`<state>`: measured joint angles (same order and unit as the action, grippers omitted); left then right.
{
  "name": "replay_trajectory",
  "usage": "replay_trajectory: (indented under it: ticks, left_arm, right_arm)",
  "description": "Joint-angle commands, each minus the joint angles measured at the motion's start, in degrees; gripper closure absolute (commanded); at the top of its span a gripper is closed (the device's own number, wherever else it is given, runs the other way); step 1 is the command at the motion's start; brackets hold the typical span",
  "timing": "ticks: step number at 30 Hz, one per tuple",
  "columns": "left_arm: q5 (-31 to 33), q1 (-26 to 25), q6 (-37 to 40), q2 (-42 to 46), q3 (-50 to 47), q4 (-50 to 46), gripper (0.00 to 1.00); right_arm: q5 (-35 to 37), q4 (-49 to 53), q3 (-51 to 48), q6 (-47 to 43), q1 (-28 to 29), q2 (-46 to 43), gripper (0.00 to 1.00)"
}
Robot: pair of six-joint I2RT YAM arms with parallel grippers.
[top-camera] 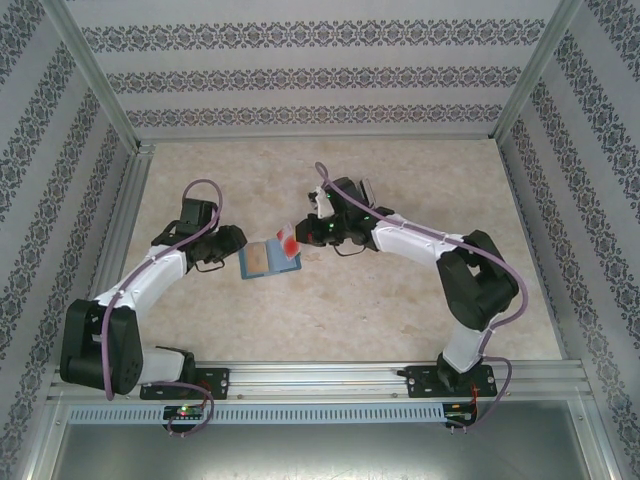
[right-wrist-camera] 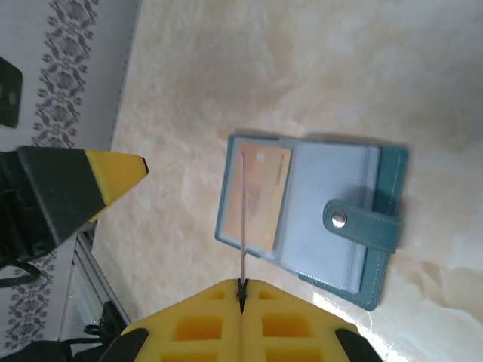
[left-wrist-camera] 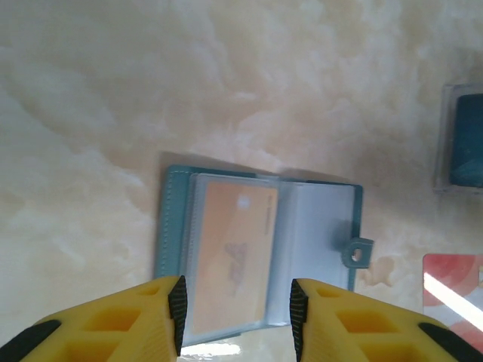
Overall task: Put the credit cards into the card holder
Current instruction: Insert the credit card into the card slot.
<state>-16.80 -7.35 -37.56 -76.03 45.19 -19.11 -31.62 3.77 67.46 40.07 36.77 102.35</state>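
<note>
Left of the tabletop's (top-camera: 420, 320) centre, about midway between its near and far edges, you have the teal, leather-look folding card holder (top-camera: 262, 262) lying open and flat on the pale marbled surface. Its stitched border frames clear, glossy plastic sleeves (left-wrist-camera: 321, 249). A thin tan rectangular card (left-wrist-camera: 230, 256) sits inside one of them. A short teal strap (right-wrist-camera: 362, 225) with a round metal snap lies across the holder's other side.

Your right gripper (right-wrist-camera: 242, 285) has its blocky yellow fingers pressed together on a thin, glossy red-and-white card (top-camera: 288, 240), held on edge above the holder.

Your left gripper (left-wrist-camera: 234, 317) hangs at the holder's edge on the side towards the tabletop's left edge. Its yellow fingers with black ribbed pads stand apart, above the table and just short of the holder. They do not touch the plastic.
</note>
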Motion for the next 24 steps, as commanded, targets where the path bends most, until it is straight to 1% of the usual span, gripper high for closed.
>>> replay_trajectory:
  ticks: [1,10,15,24]
  left_arm:
    - [-2.3,1.1,1.7,-1.1,-1.4,-0.9,0.57]
    - [-2.6,1.2,2.2,-4.4,-3.3,0.2,0.57]
    - [-3.2,1.1,2.1,-6.2,-3.6,1.1,0.58]
    - [-5.2,1.2,2.2,-9.3,-3.0,2.1,0.6]
  right_arm:
    - [-1.2,-4.4,-0.2,2.1,1.7,2.0,0.94]
    - [-0.5,-8.6,-1.1,4.5,4.6,5.9,0.94]
    - [-0.2,-10.3,-2.1,5.4,4.7,7.1,0.94]
    - [1.3,-10.5,-2.2,5.7,4.5,8.8,0.94]
